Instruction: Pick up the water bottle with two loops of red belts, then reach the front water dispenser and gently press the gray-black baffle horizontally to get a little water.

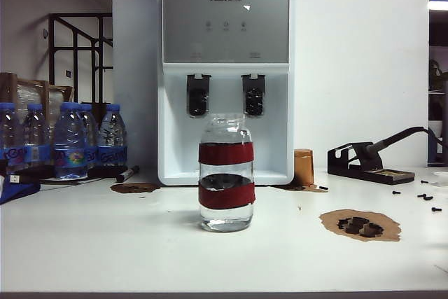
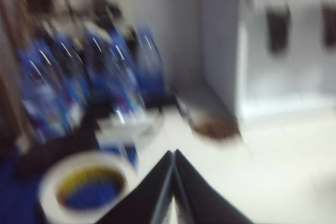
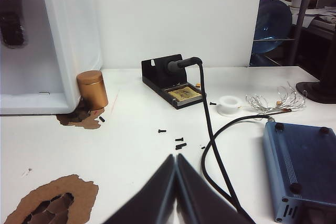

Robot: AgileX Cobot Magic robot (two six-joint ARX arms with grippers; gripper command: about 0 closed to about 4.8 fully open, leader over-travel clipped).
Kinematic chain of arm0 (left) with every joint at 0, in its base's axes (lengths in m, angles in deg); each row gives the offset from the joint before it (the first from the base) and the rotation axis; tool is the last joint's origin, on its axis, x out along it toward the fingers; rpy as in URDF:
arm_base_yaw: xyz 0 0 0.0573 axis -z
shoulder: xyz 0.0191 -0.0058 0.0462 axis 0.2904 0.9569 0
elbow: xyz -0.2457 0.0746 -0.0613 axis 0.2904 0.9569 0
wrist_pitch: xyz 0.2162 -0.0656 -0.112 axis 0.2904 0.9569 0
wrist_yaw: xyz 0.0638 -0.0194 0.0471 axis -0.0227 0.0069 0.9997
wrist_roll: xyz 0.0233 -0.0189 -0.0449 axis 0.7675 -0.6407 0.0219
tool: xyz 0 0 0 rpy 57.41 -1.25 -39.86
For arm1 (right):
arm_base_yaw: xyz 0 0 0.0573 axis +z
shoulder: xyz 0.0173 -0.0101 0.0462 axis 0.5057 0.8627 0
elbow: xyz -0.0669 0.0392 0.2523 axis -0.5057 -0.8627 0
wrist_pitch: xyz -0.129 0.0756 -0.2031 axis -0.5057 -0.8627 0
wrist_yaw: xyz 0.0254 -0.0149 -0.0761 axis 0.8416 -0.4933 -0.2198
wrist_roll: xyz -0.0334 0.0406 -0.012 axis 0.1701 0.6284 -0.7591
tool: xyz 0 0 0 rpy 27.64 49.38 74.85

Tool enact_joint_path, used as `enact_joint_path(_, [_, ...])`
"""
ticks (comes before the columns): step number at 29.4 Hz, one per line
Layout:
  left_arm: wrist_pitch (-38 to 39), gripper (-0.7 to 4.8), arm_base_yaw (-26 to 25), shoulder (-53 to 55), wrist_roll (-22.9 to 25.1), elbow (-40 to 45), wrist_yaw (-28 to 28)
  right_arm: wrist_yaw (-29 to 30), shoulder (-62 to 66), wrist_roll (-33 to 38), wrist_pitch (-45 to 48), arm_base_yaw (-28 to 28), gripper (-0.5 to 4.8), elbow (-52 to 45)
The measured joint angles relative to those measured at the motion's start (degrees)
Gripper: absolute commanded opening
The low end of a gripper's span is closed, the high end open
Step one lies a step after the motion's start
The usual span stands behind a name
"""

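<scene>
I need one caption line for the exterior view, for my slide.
Clear glass bottle with two red bands stands on the white table before the white AUX water dispenser; neither claw is visible.

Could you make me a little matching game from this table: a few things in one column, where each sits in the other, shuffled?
Things:
1. water bottle with red bands
2. water dispenser
3. copper-coloured can
4. blue-capped bottles

Places, as the exterior view shows them:
A. far left of the table, in a cluster
B. middle of the table, standing in front of the dispenser
C. beside the dispenser's right lower corner
D. at the back, against the wall, with two dark levers

Pairs: 1-B, 2-D, 3-C, 4-A

Both grippers, left gripper just opening and right gripper shut, hold nothing.
</scene>
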Motion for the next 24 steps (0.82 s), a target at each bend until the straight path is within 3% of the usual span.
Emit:
enact_joint_path(1, [-3.17, 1.31, 0.00, 0.00, -0.04, -0.04, 0.57, 0.00, 0.00, 0.00, 0.00, 0.00, -0.04, 0.00])
enact_joint_path(2, [-7.15, 1.31, -0.04, 0.00, -0.22, -0.37, 1.01, 0.00, 0.00, 0.00, 0.00, 0.00, -0.04, 0.02])
enact_joint_path(6, [-10.84, 1.35, -0.04, 0.92, -6.56, -11.45, -0.20, 3.39, 0.00, 3.89, 0.24, 0.00, -0.04, 0.02])
enact_joint_path(8, [-13.99, 2.01, -0.04, 3.61, -9.79, -16.76, -2.56, 6.10, 0.00, 4.83, 0.22, 0.00, -0.04, 0.02])
enact_joint_path(12, [-20.81, 3.13, -0.04, 13.94, -13.97, -24.28, -8.68, 14.62, 0.00, 6.23, 2.64, 0.00, 0.05, 0.00])
enact_joint_path(16, [-28.13, 3.52, -0.04, 26.75, -15.76, -28.79, -11.93, 21.68, 0.00, 8.20, 6.54, 0.00, 0.04, 0.50])
enact_joint_path(19, [-33.86, 3.55, 0.00, 36.20, -19.21, -29.68, -14.73, 23.65, 0.00, 10.45, 7.91, 0.00, 0.04, 5.22])
enact_joint_path(23, [-42.05, 4.79, 2.75, 50.56, -22.10, -30.40, -21.03, 24.46, 1.66, 10.43, 7.93, 0.00, 0.04, 15.72])
enact_joint_path(24, [-42.97, 4.79, 4.15, 53.59, -22.16, -30.38, -22.45, 25.51, 3.50, 9.77, 5.99, 0.00, 0.04, 18.99])
